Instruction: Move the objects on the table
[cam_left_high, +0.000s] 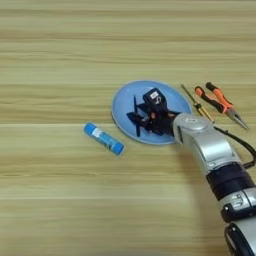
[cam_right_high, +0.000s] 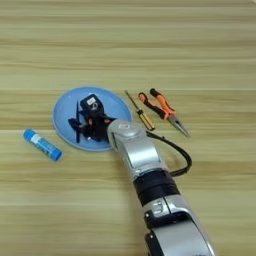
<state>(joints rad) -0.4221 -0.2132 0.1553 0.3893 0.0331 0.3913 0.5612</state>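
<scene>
Left eye view first: I see the wood-grain surface (cam_left_high: 60, 50) filling the picture, with a round light-blue plate (cam_left_high: 125, 102) a little right of centre. My right arm's silver forearm (cam_left_high: 207, 145) comes in from the lower right corner, and its black claw (cam_left_high: 136, 116) sits over the middle of the plate. A thin black stick (cam_left_high: 135, 103) stands roughly upright in the picture at the claw's tip; I cannot tell whether the fingers are pinching it or merely beside it, nor whether they are apart or together. Just right of the plate lies a small screwdriver (cam_left_high: 199, 106) with a yellow-and-black handle, angled down to the right, and just beyond it orange-handled pliers (cam_left_high: 222, 104), their nose pointing to the lower right. Left of the plate, apart from it, a blue glue stick (cam_left_high: 103, 138) with a white label lies slanted on the wood. Right eye view next: I see the same layout shifted left, with the plate (cam_right_high: 65, 107) at left, the claw (cam_right_high: 79, 125) over it, the screwdriver (cam_right_high: 141, 114) and pliers (cam_right_high: 165, 111) near centre, and the glue stick (cam_right_high: 42, 144) close to the left edge. A black cable (cam_right_high: 180, 155) loops out beside the forearm (cam_right_high: 137, 150).
</scene>
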